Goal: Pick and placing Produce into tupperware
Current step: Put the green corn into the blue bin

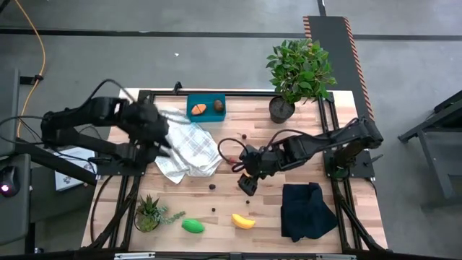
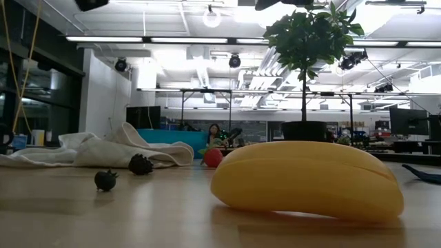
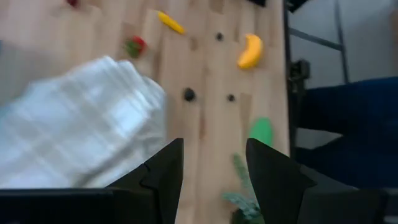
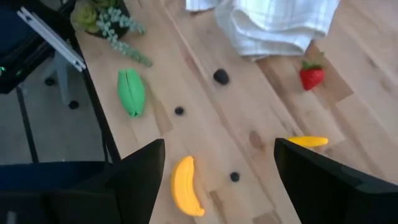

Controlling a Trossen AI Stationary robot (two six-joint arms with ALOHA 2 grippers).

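The teal tupperware [image 1: 206, 108] sits at the table's far edge and holds an orange carrot [image 1: 200, 109] and a brown kiwi [image 1: 219, 105]. On the bare wood lie the yellow banana [image 1: 242, 221], the green oval [image 1: 193, 226], a red strawberry [image 4: 311, 76], a small yellow piece [image 4: 308, 142] and dark berries [image 1: 212, 186]. My right gripper [image 1: 249, 180] hangs open above the table's middle, over the small yellow piece. My left gripper [image 3: 214, 168] is open above the left edge of the white checked cloth [image 1: 189, 150].
The white checked cloth [image 3: 81, 124] lies crumpled just in front of the tupperware. A leafy bush in a dark pot [image 1: 297, 72] stands at the far right, a small spiky plant [image 1: 148, 213] at the near left, and a black folded cloth [image 1: 307, 209] at the near right.
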